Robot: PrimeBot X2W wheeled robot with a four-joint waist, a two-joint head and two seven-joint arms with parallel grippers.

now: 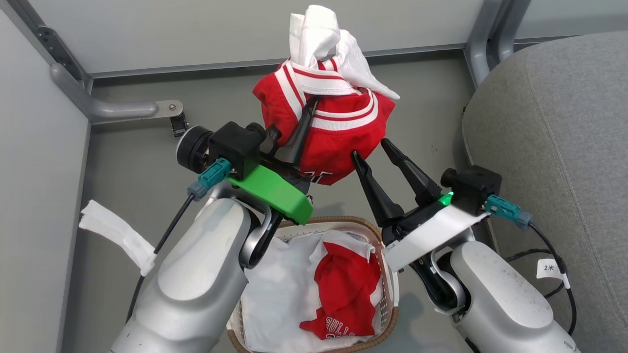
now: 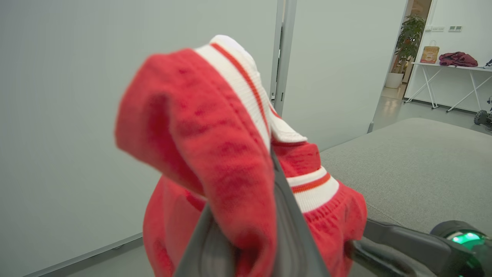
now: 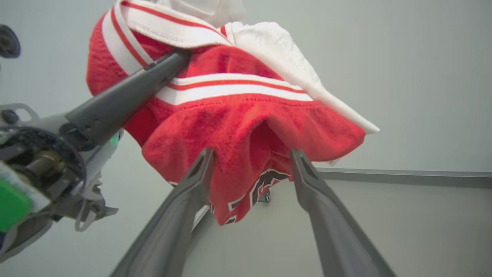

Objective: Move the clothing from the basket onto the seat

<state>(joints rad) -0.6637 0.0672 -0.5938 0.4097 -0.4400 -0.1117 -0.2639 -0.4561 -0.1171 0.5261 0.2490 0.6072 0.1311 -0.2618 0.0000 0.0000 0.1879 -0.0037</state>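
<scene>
Red clothing (image 1: pixel 326 132) with white trim — one bundle held aloft above the basket (image 1: pixel 365 226), pinched in the closed left gripper (image 1: pixel 310 105). Right gripper (image 1: pixel 370 148) — fingers spread wide, tips at the bundle's underside. Second red garment (image 1: pixel 346 289) lies in the basket. Grey seat (image 1: pixel 554 127) stands at the right.

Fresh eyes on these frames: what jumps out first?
A bunched red fabric garment with white striped trim is held high mid-picture in the head view by the shut left gripper, with white cloth on top. The open right gripper sits just under it. Below, another red garment lies in the white perforated plastic basket, and the grey upholstered seat is at the right.
</scene>
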